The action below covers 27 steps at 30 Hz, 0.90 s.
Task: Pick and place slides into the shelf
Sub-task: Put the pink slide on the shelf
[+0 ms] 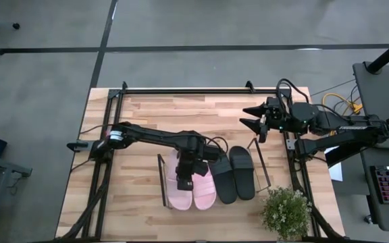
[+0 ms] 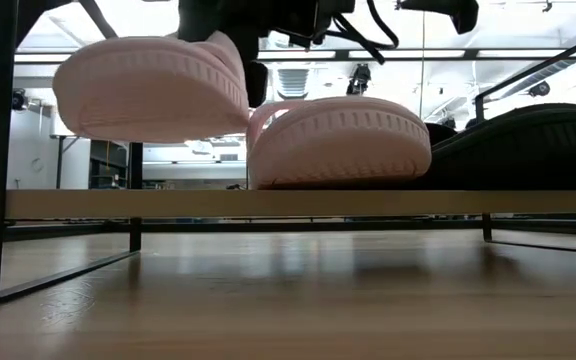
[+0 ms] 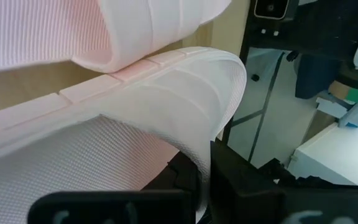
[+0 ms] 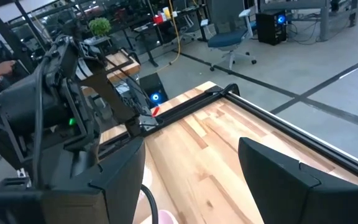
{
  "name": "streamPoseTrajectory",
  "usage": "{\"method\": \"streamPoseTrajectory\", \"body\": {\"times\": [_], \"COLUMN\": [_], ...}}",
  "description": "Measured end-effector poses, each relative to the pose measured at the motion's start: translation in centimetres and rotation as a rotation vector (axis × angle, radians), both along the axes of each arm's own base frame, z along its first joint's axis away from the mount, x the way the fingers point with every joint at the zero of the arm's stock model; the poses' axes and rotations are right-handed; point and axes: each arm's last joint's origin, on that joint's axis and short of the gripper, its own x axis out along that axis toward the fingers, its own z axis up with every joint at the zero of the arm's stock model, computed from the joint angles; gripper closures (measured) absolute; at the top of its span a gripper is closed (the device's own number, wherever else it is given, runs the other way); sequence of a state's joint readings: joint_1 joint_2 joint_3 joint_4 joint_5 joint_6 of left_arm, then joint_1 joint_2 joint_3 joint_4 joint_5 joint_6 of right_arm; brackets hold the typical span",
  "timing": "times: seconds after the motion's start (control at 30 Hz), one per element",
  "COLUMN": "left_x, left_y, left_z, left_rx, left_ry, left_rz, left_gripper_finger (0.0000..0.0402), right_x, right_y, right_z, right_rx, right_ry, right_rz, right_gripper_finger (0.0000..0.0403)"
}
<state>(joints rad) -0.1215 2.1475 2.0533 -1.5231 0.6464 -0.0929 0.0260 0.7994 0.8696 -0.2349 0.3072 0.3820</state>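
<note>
Your left hand (image 1: 184, 177) is clenched on the leftmost pink slide (image 1: 179, 192), gripping it over the shelf (image 1: 162, 181). From the low view you can see this slide (image 2: 153, 85) is lifted clear of the shelf's flat base (image 2: 168, 203), tilted, with air beneath its sole. The left wrist view shows the pink strap (image 3: 185, 87) close up, with the dark fingers (image 3: 241, 186) pinching its edge.

Just beside it, the second pink slide (image 1: 204, 189) rests flat on the shelf base, and in the low view its sole (image 2: 338, 145) sits directly on the base. The two pink slides touch or nearly touch at their inner edges. Next along are the two black slides (image 1: 234, 174), side by side on the shelf, lying level.

Your right hand (image 1: 252, 116) hangs released, fingers spread wide, above the bare tabletop (image 1: 181, 115) near the far right corner, well apart from the shelf. A small potted plant (image 1: 286, 210) stands at the near right corner of the tabletop.
</note>
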Motion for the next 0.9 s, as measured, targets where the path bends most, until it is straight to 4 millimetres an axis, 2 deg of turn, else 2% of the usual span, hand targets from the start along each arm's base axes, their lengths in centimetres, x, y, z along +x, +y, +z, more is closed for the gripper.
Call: {"method": "streamPoseTrajectory", "body": {"times": [0.4,0.67,0.9], "left_x": [-0.2,-0.3,-0.1], "left_y": [-0.1,-0.4,-0.7], "left_z": [-0.5,0.1,-0.8], "left_rx": [-0.007,-0.057,-0.056], "left_ry": [0.004,0.003,0.021], "left_rz": [-0.041,-0.001,0.025], "left_gripper_finger": [0.0401,0.0401,0.0401], "right_x": [-1.4,-2.1,-2.1], "right_y": [0.0,-0.1,-0.1], "right_z": [1.1,1.4,1.4], "right_rx": [0.002,-0.037,-0.037], "right_ry": [-0.068,-0.08,-0.082], "right_rz": [0.0,0.005,0.005], "right_gripper_finger": [0.0154,0.0154,0.0154]}}
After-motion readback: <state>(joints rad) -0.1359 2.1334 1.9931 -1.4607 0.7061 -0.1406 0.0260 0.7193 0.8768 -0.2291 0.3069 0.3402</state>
